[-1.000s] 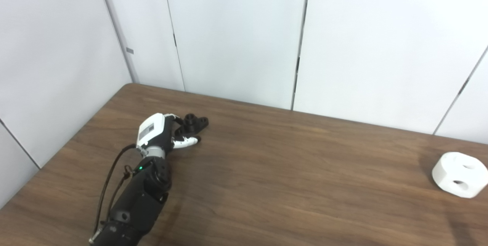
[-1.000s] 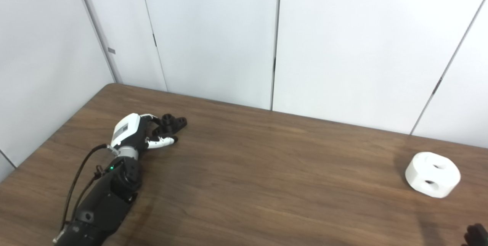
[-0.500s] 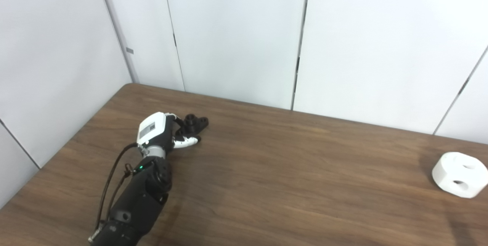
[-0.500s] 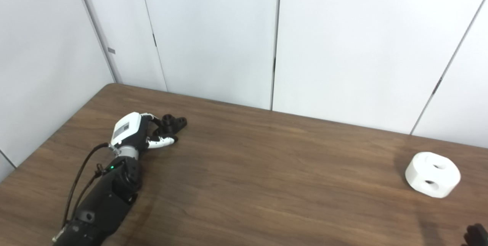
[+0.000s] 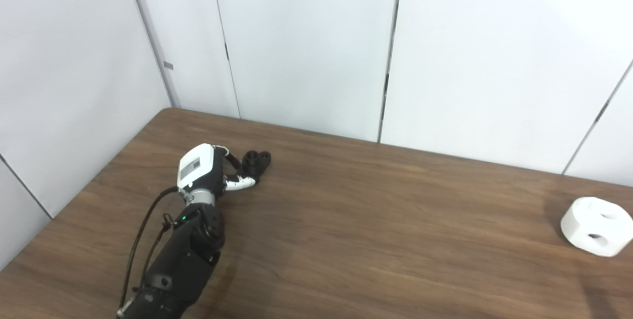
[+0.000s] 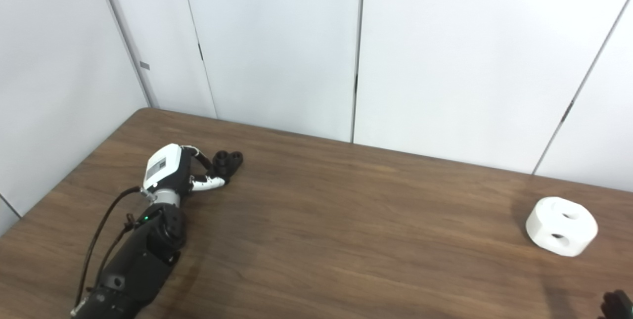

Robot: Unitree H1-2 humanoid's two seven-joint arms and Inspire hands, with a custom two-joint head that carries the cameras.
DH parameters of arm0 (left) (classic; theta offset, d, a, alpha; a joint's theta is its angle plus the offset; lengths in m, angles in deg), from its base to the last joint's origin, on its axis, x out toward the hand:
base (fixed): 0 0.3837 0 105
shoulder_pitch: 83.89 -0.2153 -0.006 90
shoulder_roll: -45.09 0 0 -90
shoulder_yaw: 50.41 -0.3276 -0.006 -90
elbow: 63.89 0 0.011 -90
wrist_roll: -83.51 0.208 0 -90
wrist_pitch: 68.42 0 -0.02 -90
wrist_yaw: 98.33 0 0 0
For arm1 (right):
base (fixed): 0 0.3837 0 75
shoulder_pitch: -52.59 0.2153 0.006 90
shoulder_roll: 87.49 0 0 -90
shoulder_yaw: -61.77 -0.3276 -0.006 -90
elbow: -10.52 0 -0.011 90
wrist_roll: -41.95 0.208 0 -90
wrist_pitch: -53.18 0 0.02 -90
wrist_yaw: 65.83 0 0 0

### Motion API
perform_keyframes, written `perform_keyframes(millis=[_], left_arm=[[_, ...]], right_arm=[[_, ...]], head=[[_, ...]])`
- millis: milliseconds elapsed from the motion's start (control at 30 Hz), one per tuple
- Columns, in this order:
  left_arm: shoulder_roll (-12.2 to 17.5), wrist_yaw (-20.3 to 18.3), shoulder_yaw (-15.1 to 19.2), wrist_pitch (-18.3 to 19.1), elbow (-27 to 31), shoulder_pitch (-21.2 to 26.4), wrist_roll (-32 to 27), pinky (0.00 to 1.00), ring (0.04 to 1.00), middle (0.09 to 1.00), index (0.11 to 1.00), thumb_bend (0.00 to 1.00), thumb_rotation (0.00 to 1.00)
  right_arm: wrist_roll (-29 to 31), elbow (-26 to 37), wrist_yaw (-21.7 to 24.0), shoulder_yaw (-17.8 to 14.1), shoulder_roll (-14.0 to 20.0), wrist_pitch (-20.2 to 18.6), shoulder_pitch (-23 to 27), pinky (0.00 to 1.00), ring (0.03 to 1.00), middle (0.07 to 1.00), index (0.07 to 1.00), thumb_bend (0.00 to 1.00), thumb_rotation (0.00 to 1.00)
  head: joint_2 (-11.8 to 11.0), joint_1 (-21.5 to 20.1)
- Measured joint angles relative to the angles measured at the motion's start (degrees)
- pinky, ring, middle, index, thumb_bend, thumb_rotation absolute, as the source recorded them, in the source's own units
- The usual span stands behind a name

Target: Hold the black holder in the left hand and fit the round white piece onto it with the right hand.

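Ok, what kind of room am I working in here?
Probably a lab or test cell, not a home: plain white wall panels enclose a bare dark wood-grain table, with only a small black plastic holder and a round white plastic piece with holes.

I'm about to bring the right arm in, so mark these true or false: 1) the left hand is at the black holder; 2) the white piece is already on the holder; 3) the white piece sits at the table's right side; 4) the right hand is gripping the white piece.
1) The left hand is at the black holder, fingers around it: true; whether it is lifted off the table cannot be told.
2) False: the round white piece lies alone, far from the holder.
3) True.
4) False: nothing touches the white piece; only a dark bit of the right hand shows at the right eye view's bottom corner.
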Motion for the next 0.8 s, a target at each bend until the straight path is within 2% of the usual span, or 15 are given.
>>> perform_keyframes(millis=[433,800], left_arm=[[-0.2,1.2,0.3,-1.4,0.3,-0.8,-0.7,0.86,0.898,0.824,0.489,0.51,0.05],[-1.5,-0.9,-0.9,-1.2,9.3,-5.5,-1.7,0.79,0.877,0.810,0.488,0.52,0.05]], right_arm=[[0.0,0.0,0.1,0.0,0.0,0.2,0.0,1.00,1.000,0.992,1.000,0.69,0.99],[-0.4,0.1,0.0,0.1,0.0,-0.3,0.0,1.00,0.993,0.980,1.000,0.69,0.98]], head=[[0.3,-0.4],[0.8,-1.2]])
